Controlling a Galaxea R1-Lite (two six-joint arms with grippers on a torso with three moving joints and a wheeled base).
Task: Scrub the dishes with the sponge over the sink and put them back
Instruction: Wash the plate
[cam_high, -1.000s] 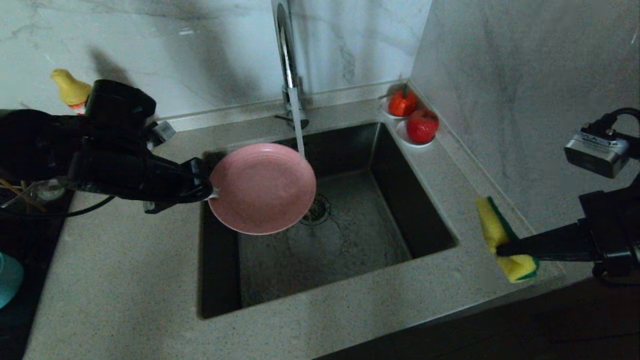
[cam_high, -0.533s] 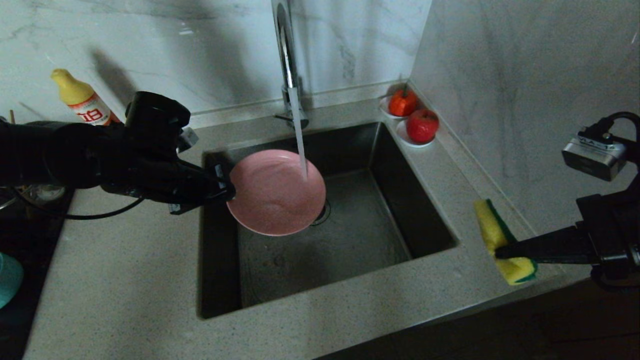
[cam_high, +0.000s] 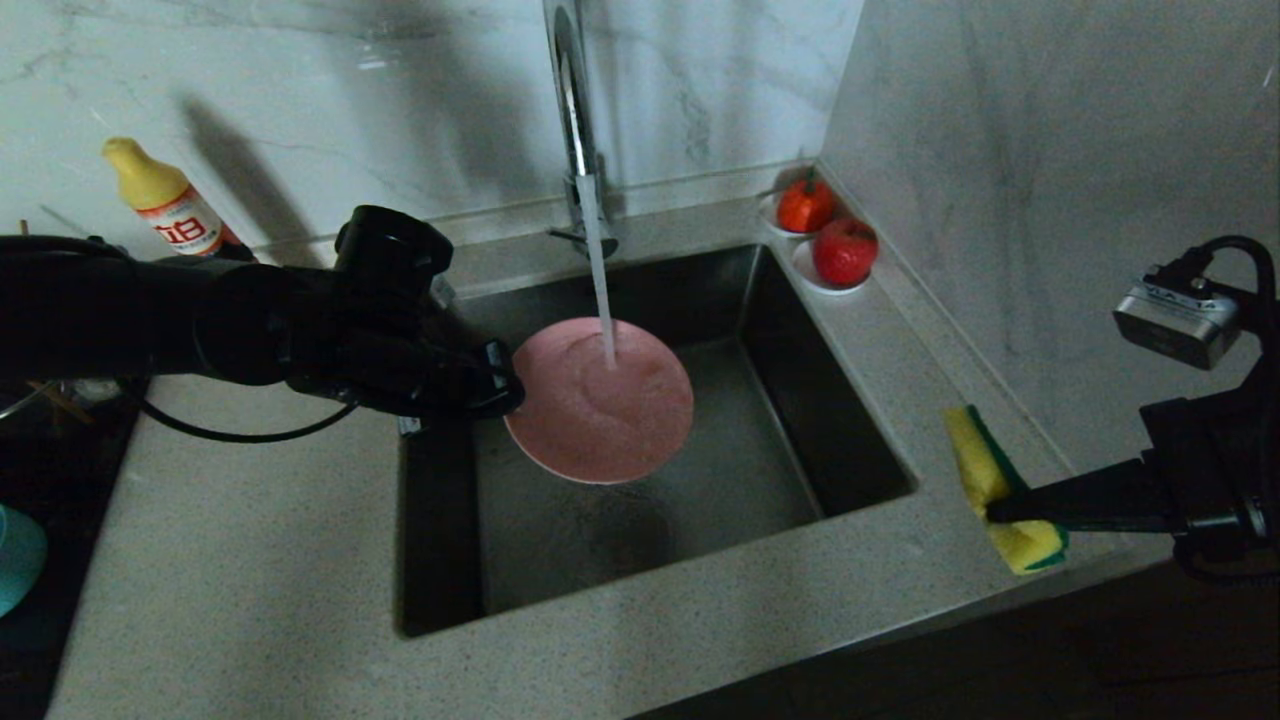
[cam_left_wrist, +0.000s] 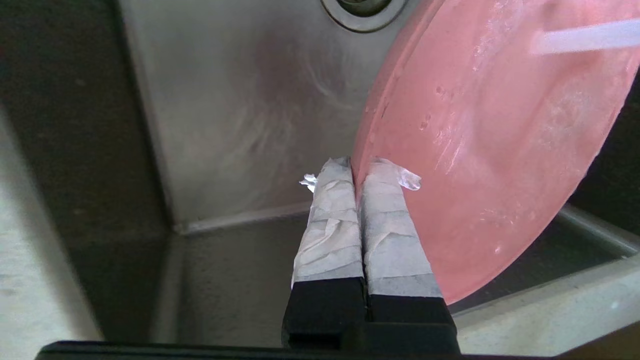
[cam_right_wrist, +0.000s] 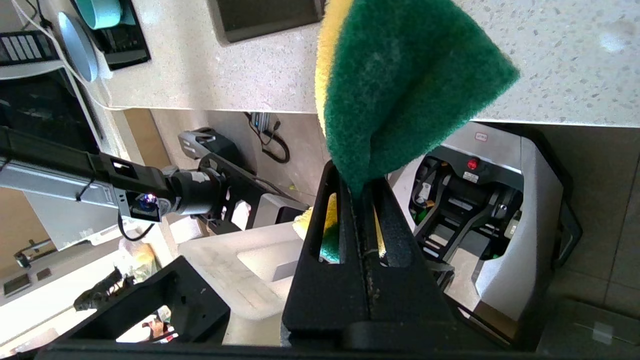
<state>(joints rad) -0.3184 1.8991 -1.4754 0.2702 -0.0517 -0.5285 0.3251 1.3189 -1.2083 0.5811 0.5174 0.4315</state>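
Note:
My left gripper (cam_high: 505, 390) (cam_left_wrist: 358, 167) is shut on the rim of the pink plate (cam_high: 600, 400) (cam_left_wrist: 490, 140), holding it over the sink (cam_high: 860, 430) under the running water. The stream from the faucet (cam_high: 572, 100) lands on the plate's face. My right gripper (cam_high: 995, 505) (cam_right_wrist: 357, 185) is shut on the yellow and green sponge (cam_high: 985, 465) (cam_right_wrist: 400, 80), squeezed at its middle, above the counter to the right of the sink. An edge of the teal bowl (cam_high: 18, 560) shows at the far left.
Two white saucers with red fruit (cam_high: 843, 250) stand at the sink's back right corner. A yellow-capped bottle (cam_high: 165, 205) stands by the back wall on the left. The speckled counter (cam_high: 230, 560) surrounds the sink; a wall runs close on the right.
My left arm has carried the plate to the right and lower, so the water now falls near the plate's middle. The right gripper with the sponge has barely shifted.

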